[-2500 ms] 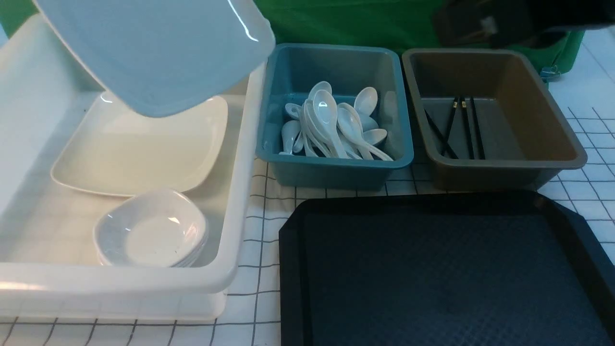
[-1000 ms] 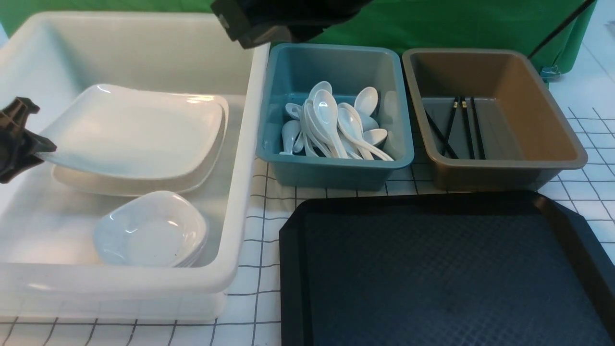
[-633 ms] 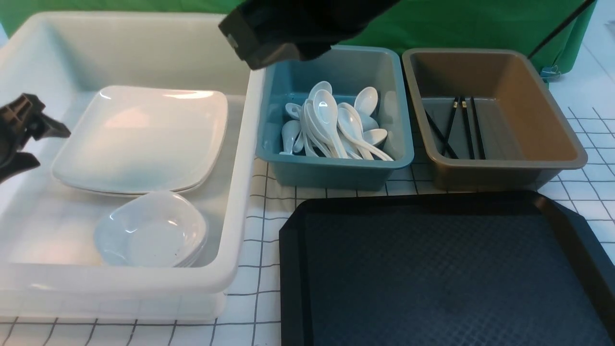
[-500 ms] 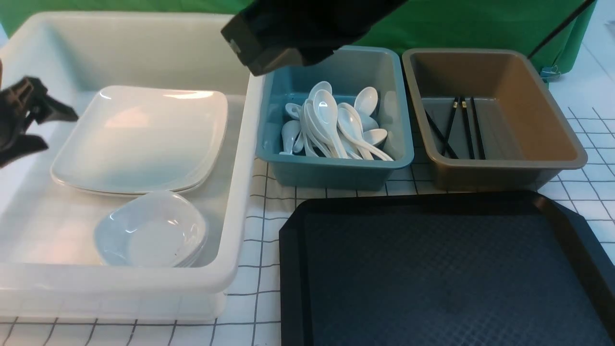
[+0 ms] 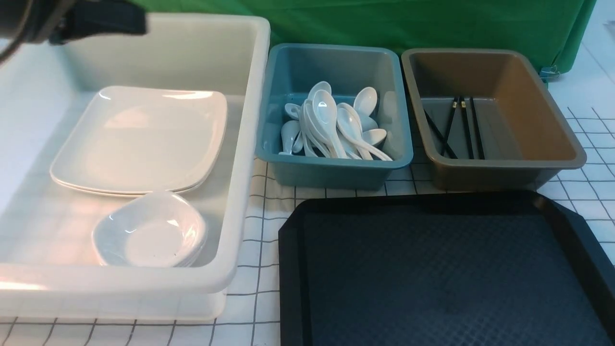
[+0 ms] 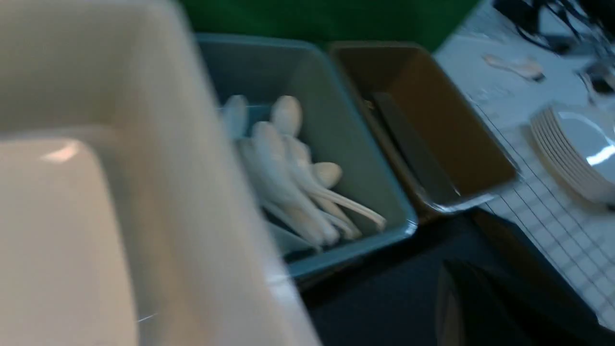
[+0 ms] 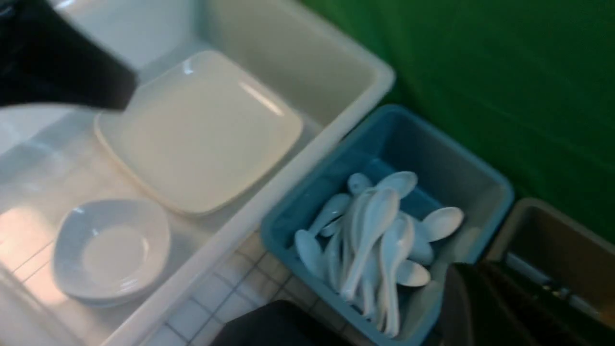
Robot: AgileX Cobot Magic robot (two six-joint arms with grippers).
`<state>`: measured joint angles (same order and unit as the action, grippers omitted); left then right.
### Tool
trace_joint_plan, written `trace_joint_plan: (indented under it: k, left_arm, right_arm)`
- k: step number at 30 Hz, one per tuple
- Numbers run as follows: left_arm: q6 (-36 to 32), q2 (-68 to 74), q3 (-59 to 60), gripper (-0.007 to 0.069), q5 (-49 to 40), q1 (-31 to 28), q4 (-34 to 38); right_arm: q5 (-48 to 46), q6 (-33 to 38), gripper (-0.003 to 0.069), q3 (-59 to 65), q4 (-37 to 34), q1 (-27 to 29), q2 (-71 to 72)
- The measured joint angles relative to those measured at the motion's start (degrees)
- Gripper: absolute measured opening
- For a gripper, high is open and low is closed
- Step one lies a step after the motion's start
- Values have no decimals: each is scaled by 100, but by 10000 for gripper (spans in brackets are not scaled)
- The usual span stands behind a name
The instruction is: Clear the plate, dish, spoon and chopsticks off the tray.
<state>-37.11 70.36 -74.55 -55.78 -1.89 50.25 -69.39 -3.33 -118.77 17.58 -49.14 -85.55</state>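
The black tray (image 5: 432,269) lies at the front right with nothing on it. In the white bin (image 5: 240,192) the plate (image 5: 139,139) rests flat on its twin, and a small stack of dishes (image 5: 151,230) sits in front of them. White spoons (image 5: 331,122) fill the blue bin (image 5: 336,170). The black chopsticks (image 5: 461,127) lie in the brown bin (image 5: 504,170). My left arm (image 5: 72,19) is a dark blur over the white bin's far left corner. Its gripper (image 6: 461,288) is shut and holds nothing. My right gripper (image 7: 466,288) is shut and empty, high above the bins.
The blue and brown bins stand behind the tray and the white bin to its left, on the gridded white cloth (image 5: 262,240). In the left wrist view a further stack of white plates (image 6: 576,154) stands on the table beyond the brown bin. A green backdrop (image 5: 384,19) closes the far side.
The left gripper let the plate go onto its twin, then rose up and back to the bin's far left corner and shut. The right arm left the front view.
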Motion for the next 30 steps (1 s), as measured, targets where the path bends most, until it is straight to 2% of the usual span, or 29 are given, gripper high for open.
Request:
trace_joint_plan:
  k: [5, 8, 10, 13, 14, 17, 20, 21, 22, 23, 25, 30]
  left_arm:
    - [1483, -1313, 0, -4, 0, 1548, -1565]
    - [2036, -1808, 90, -4, 82, 1994, -2158]
    - [2619, -2416, 463, -4, 239, 2328, -2742]
    - [3223, -3226, 1196, -4, 554, 2437, -3363]
    - [3292, -3326, 1313, -4, 579, 2437, -3398]
    - [3589, -4143, 2495, -4, 1156, 2437, -3859]
    - [3617, -4585, 3175, -4, 1642, 2437, -3919]
    - [3627, -4842, 3694, -4, 1987, 2437, -3911]
    - [3627, -4869, 3758, -4, 2036, 2437, -3907]
    - [3629, -5064, 4290, -4, 2477, 2437, -3870]
    - [3634, -5181, 4795, -4, 2926, 2437, -3817]
    - [3635, -5205, 5495, -2, 3755, 2437, -3742]
  right_arm:
    - [-3, -261, 8, 864, 253, 0, 1116]
    - [22, -432, 6, 1506, 382, 0, 1691]
    - [299, -829, 6, 2538, 706, 0, 2391]
    - [1255, -1481, 6, 4214, 1216, 0, 3456]
    - [1255, -1481, 6, 4214, 1216, 0, 3456]
    - [2909, -2139, 6, 6271, 1434, 0, 4810]
    - [3806, -2264, 6, 7315, 1506, 0, 5630]
    - [4528, -2311, 6, 7949, 1538, 0, 6221]
    - [4605, -2324, 6, 8020, 1545, 0, 6223]
    - [5110, -2351, 6, 8511, 1565, 0, 6732]
    - [5533, -2381, 6, 8942, 1587, 0, 7201]
    - [5758, -2559, 6, 9292, 1625, 0, 7834]
